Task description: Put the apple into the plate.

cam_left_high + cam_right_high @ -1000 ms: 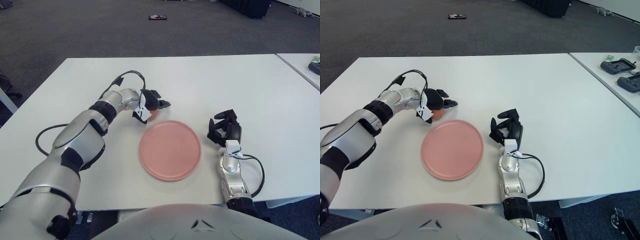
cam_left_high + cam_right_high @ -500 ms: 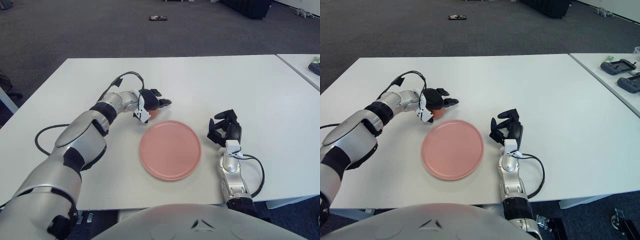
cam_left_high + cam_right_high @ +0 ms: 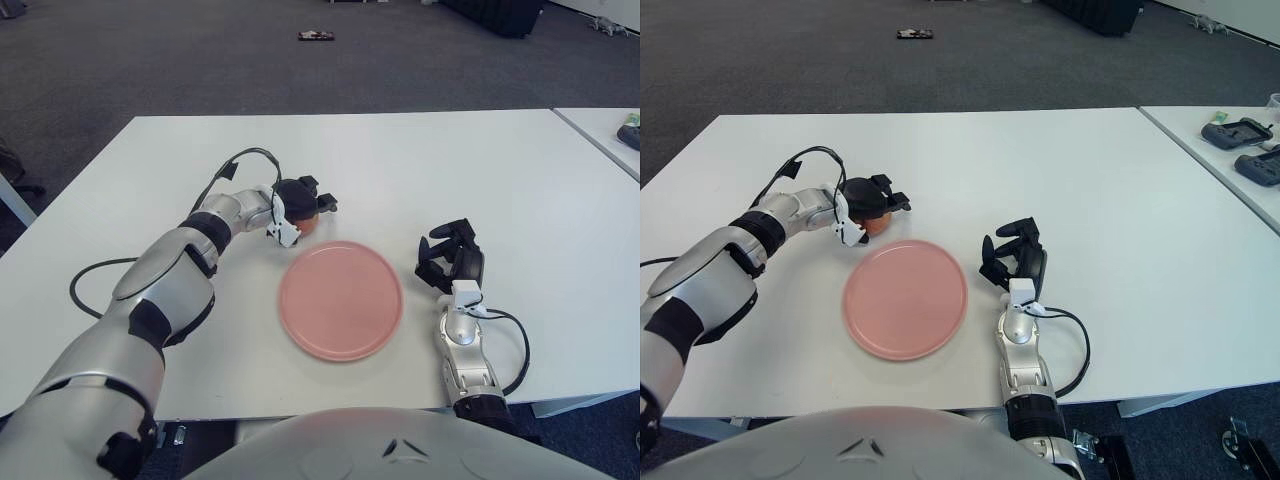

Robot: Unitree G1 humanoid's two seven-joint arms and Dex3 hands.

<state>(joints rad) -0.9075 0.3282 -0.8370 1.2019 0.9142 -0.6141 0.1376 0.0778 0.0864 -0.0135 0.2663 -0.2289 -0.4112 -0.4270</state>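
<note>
looking down at the white table (image 3: 420,160) first since it fills most of what i can see, with a second white table (image 3: 1225,160) off to the right, a narrow gap between the two, and a couple of dark handheld devices (image 3: 1245,145) sitting on that one. grey carpet behind it all, with a small dark object (image 3: 314,36) lying way out on the floor.

next biggest is the pink plate (image 3: 341,299), flat on the table near the front edge, nothing in it.

my left hand (image 3: 296,203) is reached out past the plate's far-left rim, and the black fingers (image 3: 886,196) are draped over the top of the apple (image 3: 312,221). i can only see a sliver of orange-red poking out under the palm on the plate side. fingers are still closing around it, so i wouldn't call that a grip yet. the apple is just beside the plate rim, not over it; can't tell if it's off the table surface or sitting on it.

right hand (image 3: 450,258) shows just to the right of the plate, black fingers loosely bent and holding nothing.
</note>
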